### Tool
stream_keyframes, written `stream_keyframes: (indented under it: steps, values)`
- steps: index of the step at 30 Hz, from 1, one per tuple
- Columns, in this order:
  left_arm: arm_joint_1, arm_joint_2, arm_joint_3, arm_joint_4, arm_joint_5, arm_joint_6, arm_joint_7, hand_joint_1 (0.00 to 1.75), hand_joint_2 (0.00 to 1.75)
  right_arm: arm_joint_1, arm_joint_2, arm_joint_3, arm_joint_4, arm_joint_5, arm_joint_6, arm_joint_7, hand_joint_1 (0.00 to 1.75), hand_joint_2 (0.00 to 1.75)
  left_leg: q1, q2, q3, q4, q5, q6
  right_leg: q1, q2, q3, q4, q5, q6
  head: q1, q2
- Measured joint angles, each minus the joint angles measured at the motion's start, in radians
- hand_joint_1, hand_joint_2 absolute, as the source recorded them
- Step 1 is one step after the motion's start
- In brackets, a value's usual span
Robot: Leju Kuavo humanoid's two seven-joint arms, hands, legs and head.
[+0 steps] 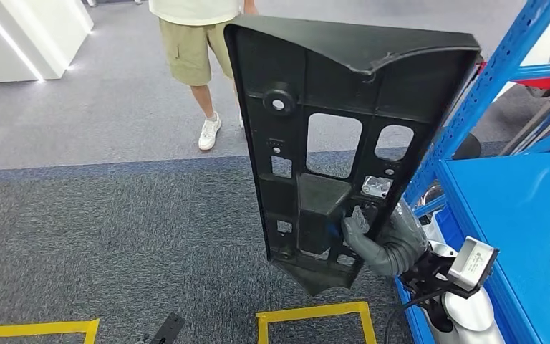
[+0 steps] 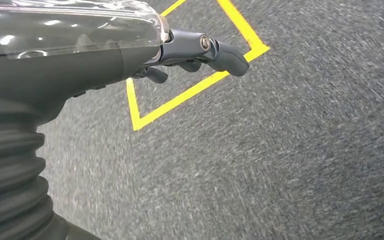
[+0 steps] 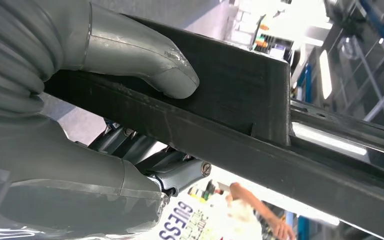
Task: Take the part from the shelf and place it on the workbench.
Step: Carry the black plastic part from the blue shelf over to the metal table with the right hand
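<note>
The part [image 1: 329, 122] is a large black plastic panel with several cut-outs and a round boss. It stands upright in mid-air in the head view, in front of the blue shelf. My right hand [image 1: 379, 240] grips its lower right edge. In the right wrist view the thumb [image 3: 145, 60] presses on one face of the part [image 3: 260, 130] and the fingers [image 3: 180, 172] clamp the other side. My left hand [image 2: 195, 52] hangs over the grey carpet with its fingers loosely curled and nothing in them.
The blue shelf frame [image 1: 473, 100] rises at the right, with a flat blue surface [image 1: 523, 229] beside my right arm. A person [image 1: 193, 43] in khaki shorts stands on the grey floor ahead. Yellow tape squares [image 1: 315, 315] mark the carpet below.
</note>
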State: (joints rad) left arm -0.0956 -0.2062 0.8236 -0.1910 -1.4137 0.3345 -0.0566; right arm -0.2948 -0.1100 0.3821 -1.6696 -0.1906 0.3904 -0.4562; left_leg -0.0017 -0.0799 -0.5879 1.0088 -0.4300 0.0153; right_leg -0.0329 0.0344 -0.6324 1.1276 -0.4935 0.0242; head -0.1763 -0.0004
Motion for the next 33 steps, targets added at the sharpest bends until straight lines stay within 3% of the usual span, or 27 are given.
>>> stream_keyframes:
  steps: [2,4,5,7,9,11,12,14,15,17,18,20,22,24,26,27,28,30,31,33]
  values:
    - [-0.001,0.0,0.0,0.0,0.0,0.0,-0.001,0.0,1.75,0.007,-0.005,-0.002,0.0,0.0,-0.001,-0.005,1.75,1.75,0.003,-0.02,-0.019,0.028,-0.012,-0.013,-0.004,0.028,0.019,-0.051,0.013,-0.004,0.0,0.0]
    - [0.0,-0.001,0.0,0.0,-0.001,0.0,-0.001,0.0,1.75,0.013,-0.01,-0.005,0.0,0.0,-0.001,-0.008,1.75,1.75,0.006,-0.036,-0.031,0.036,-0.014,-0.02,-0.001,0.018,0.014,-0.046,0.009,-0.021,-0.001,0.0]
    - [0.002,-0.002,0.0,0.001,0.0,0.0,-0.001,0.0,1.75,0.014,-0.012,-0.006,0.0,0.0,-0.001,-0.008,1.75,1.75,0.006,-0.028,-0.034,0.041,-0.017,-0.023,0.0,0.009,0.015,-0.048,0.009,-0.027,-0.001,0.0]
    - [0.0,-0.006,0.0,0.001,0.002,0.0,-0.002,0.0,1.75,0.012,-0.015,-0.007,0.0,0.0,0.001,-0.009,1.75,1.75,0.005,0.017,-0.057,0.093,-0.045,-0.031,0.0,-0.011,0.021,-0.052,0.008,-0.038,-0.001,0.0]
    - [-0.005,-0.011,0.0,0.001,0.003,0.0,-0.003,0.0,1.75,0.012,-0.019,-0.008,-0.001,0.0,0.002,-0.009,1.75,1.75,0.007,0.063,-0.118,0.216,-0.101,-0.037,0.007,-0.034,0.025,-0.053,0.005,-0.044,-0.001,0.0]
    - [-0.007,-0.016,0.0,0.001,0.007,-0.004,-0.004,0.0,1.75,0.012,-0.023,-0.009,0.0,0.0,0.004,-0.008,1.75,1.75,0.01,0.074,-0.176,0.321,-0.133,-0.036,0.013,-0.058,0.027,-0.053,0.002,-0.048,-0.001,0.0]
    - [-0.006,-0.017,0.0,0.001,0.009,-0.007,-0.004,0.0,1.75,0.01,-0.024,-0.01,0.0,-0.001,0.005,-0.006,1.75,1.75,0.01,0.075,-0.181,0.325,-0.123,-0.033,0.015,-0.069,0.028,-0.053,0.0,-0.049,-0.001,0.0]
    - [-0.005,-0.019,0.0,0.001,0.016,-0.014,-0.004,0.0,1.75,0.002,-0.026,-0.01,0.0,-0.004,0.011,0.001,1.75,1.75,0.004,0.087,-0.134,0.223,-0.058,-0.019,0.019,-0.091,0.036,-0.054,-0.006,-0.049,-0.001,0.0]
    - [-0.005,-0.02,0.0,0.001,0.018,-0.017,-0.003,0.0,1.75,-0.005,-0.027,-0.009,0.0,-0.006,0.015,0.006,1.75,1.75,-0.005,0.109,-0.097,0.15,-0.03,-0.012,0.02,-0.101,0.041,-0.056,-0.009,-0.049,-0.001,0.0]
    - [-0.008,-0.022,0.0,0.001,0.022,-0.02,0.0,0.0,1.75,-0.02,-0.03,-0.008,0.002,-0.01,0.021,0.015,1.75,1.75,-0.023,0.146,-0.047,0.05,-0.002,0.002,0.021,-0.118,0.049,-0.062,-0.012,-0.043,-0.001,0.0]
    - [-0.008,-0.023,0.0,0.001,0.022,-0.022,0.001,0.0,1.75,-0.026,-0.031,-0.007,0.003,-0.012,0.023,0.018,1.75,1.75,-0.029,0.151,-0.042,0.035,-0.005,0.005,0.021,-0.128,0.051,-0.065,-0.013,-0.039,-0.001,0.0]
    - [-0.005,-0.024,0.001,0.001,0.022,-0.024,0.002,0.0,1.75,-0.035,-0.032,-0.005,0.005,-0.013,0.024,0.021,1.75,1.75,-0.03,0.129,-0.037,0.018,0.002,0.013,0.02,-0.143,0.059,-0.071,-0.015,-0.029,-0.001,0.0]
    - [-0.002,-0.026,0.002,0.001,0.022,-0.024,0.003,0.0,1.75,-0.041,-0.035,-0.004,0.007,-0.014,0.025,0.023,1.75,1.75,-0.023,0.107,-0.019,-0.008,0.013,0.023,0.018,-0.106,0.053,-0.045,-0.035,-0.023,-0.001,0.0]
    - [-0.005,-0.03,0.002,0.001,0.022,-0.026,0.003,0.0,1.75,-0.042,-0.04,-0.004,0.01,-0.015,0.023,0.028,1.75,1.75,-0.02,0.083,-0.009,-0.019,0.018,0.031,0.017,-0.052,0.001,0.057,-0.085,-0.021,-0.002,0.0]
    - [-0.005,-0.035,0.002,0.002,0.022,-0.027,0.003,0.0,1.75,-0.04,-0.047,-0.004,0.012,-0.015,0.018,0.037,1.75,1.75,-0.02,0.056,-0.008,-0.016,0.016,0.034,0.017,-0.037,-0.067,0.167,-0.119,-0.017,-0.002,0.0]
    - [-0.003,-0.038,0.002,0.002,0.022,-0.027,0.004,0.0,1.75,-0.038,-0.053,-0.004,0.013,-0.016,0.015,0.041,1.75,1.75,-0.019,0.042,-0.008,-0.013,0.014,0.033,0.016,-0.036,-0.083,0.182,-0.109,-0.014,-0.002,0.0]
    - [-0.001,-0.04,0.002,0.002,0.022,-0.025,0.005,0.0,1.75,-0.035,-0.059,-0.004,0.012,-0.017,0.01,0.044,1.75,1.75,-0.017,0.027,-0.008,-0.007,0.01,0.03,0.014,-0.034,-0.079,0.158,-0.079,-0.011,-0.002,0.0]
    - [0.004,-0.044,0.002,0.002,0.021,-0.019,0.007,0.0,1.75,-0.024,-0.078,-0.004,0.007,-0.022,0.0,0.043,1.75,1.75,-0.012,0.0,-0.01,0.012,-0.003,0.021,0.005,-0.01,-0.033,0.043,-0.006,-0.004,-0.002,0.0]
    - [0.005,-0.045,0.003,0.002,0.021,-0.016,0.008,0.0,1.75,-0.016,-0.087,-0.004,0.002,-0.024,-0.006,0.042,1.75,1.75,-0.01,-0.013,-0.014,0.027,-0.011,0.015,0.001,0.01,-0.012,-0.007,0.015,-0.003,-0.002,0.0]
    - [0.008,-0.046,0.003,0.002,0.021,-0.011,0.009,0.0,1.75,0.004,-0.103,-0.005,-0.012,-0.027,-0.017,0.038,1.75,1.75,-0.007,-0.033,-0.026,0.044,-0.02,0.004,0.001,0.033,0.004,-0.045,0.017,-0.007,-0.002,0.0]
